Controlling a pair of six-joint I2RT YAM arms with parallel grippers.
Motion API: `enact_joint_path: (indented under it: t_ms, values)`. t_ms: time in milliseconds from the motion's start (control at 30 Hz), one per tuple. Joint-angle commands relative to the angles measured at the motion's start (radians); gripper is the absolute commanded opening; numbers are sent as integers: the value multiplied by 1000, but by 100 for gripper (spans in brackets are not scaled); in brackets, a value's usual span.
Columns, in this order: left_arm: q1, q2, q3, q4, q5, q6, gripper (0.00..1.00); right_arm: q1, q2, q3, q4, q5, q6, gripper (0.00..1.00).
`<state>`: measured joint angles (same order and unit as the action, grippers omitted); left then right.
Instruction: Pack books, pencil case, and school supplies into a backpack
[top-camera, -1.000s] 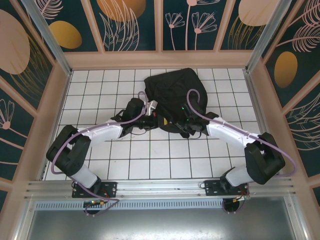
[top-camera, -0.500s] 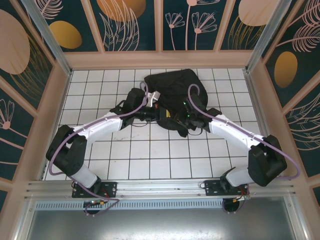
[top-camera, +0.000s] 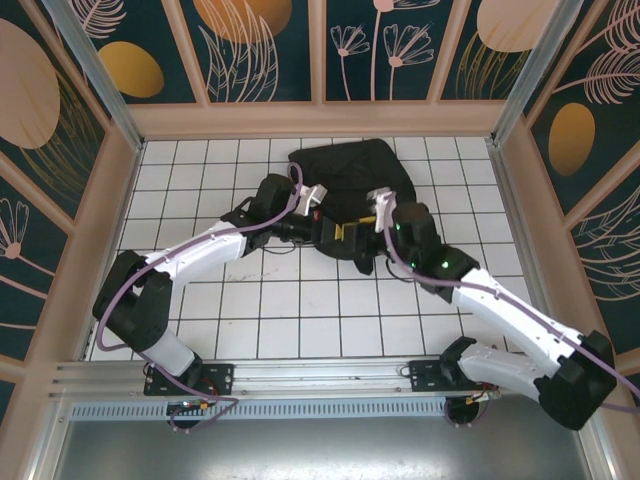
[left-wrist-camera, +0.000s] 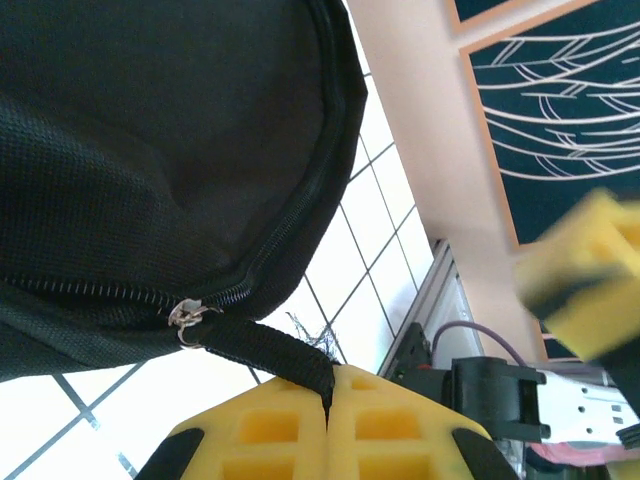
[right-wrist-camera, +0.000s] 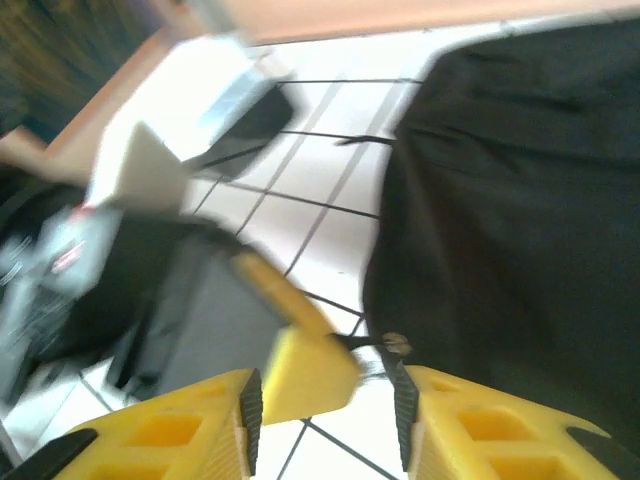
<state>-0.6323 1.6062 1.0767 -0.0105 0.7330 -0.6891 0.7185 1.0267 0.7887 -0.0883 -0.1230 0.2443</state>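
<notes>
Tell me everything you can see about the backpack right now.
The backpack is black, soft woven fabric, lying slumped on the white tiled table, toward its far middle. A zip follows its curved edge to a small metal slider; whether it's open can't be told. A black webbing pull runs from the slider into the left gripper, which is shut on it. The right gripper is open beside the bag's near edge; blur hides any contact.

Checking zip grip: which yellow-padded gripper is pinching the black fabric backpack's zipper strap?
The left gripper, shut on the black webbing strap; the right gripper is open.
</notes>
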Motion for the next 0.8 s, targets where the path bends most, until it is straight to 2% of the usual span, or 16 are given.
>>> enact_joint_path:
  t_ms: [0,100,233,400,567,767]
  values:
    - [-3,-47,-19,12,113,54,0,41,12,-33,120,-52,-400,37]
    - [-2,-89,-43,-36,118,88,0,61,29,-59,97,-81,-561,36]
    - [18,-146,-98,-42,106,86,0,46,-18,-142,160,-66,-662,37]
    - [56,-193,-191,29,133,21,0,21,-31,-214,173,-144,-773,39]
    - [68,-225,-222,60,164,-10,0,28,71,-187,160,-226,-822,40]
    - [74,-233,-257,165,170,-109,0,83,209,-157,203,-216,-835,38]
